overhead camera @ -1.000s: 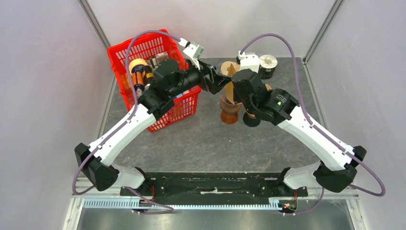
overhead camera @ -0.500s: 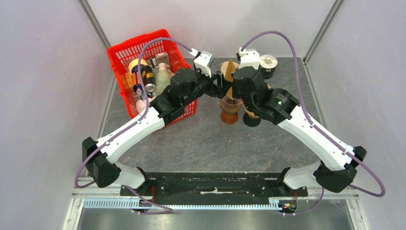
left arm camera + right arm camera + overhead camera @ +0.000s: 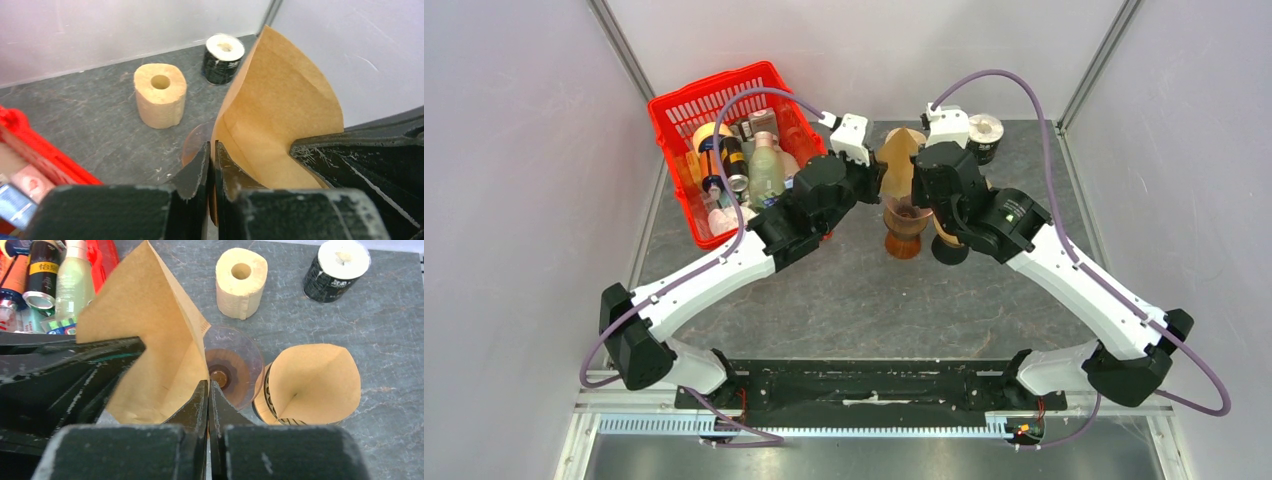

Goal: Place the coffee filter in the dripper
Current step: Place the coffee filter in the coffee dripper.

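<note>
Coffee filter hangs clear of the bench, close beside the glass dripper and not yet seated. Left gripper and right gripper each have jaws pinched shut on a filter edge, probably to spread the cone. Chinese lettering on a can in the red basket is partly readable.

The left gripper was already near the middle of the far edge of the table and is now closed on the coffee filter. The bottles in the basket, partly covered a second ago, are exposed.
</note>
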Available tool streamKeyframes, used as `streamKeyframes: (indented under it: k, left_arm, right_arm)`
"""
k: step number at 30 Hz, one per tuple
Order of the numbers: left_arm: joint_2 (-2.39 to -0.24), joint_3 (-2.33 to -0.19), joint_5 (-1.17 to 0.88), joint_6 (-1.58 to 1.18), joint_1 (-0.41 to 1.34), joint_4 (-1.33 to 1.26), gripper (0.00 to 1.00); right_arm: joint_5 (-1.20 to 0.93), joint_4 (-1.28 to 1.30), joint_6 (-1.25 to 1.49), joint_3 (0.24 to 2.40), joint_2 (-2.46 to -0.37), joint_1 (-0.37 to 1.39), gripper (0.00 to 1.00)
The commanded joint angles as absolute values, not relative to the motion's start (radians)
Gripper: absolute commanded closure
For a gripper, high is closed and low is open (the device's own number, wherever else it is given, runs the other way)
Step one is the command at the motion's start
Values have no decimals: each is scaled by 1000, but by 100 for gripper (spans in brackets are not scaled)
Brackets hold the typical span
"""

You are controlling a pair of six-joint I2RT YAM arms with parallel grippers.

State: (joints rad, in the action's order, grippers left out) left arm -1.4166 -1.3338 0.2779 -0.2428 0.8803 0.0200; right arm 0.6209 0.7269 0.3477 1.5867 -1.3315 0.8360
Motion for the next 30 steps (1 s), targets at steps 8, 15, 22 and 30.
streamKeyframes:
  k: [8, 15, 22, 30]
  left_arm:
    - [-1463, -1351, 706, -236, 958, 22, 97]
    - [-1487, -1385, 697, -219, 977, 94, 98]
    - [-1436, -1353, 532, -231, 977, 90, 74]
    - [-1339, -1250, 406, -199, 977, 26, 31]
  right_arm:
    - [704, 776, 489, 1492, -1259, 827, 100]
    - [672, 822, 501, 1490, -1251, 827, 100]
    - [543, 834, 533, 1505, -1284, 807, 100]
    - [462, 863, 603, 1500, -1316, 747, 100]
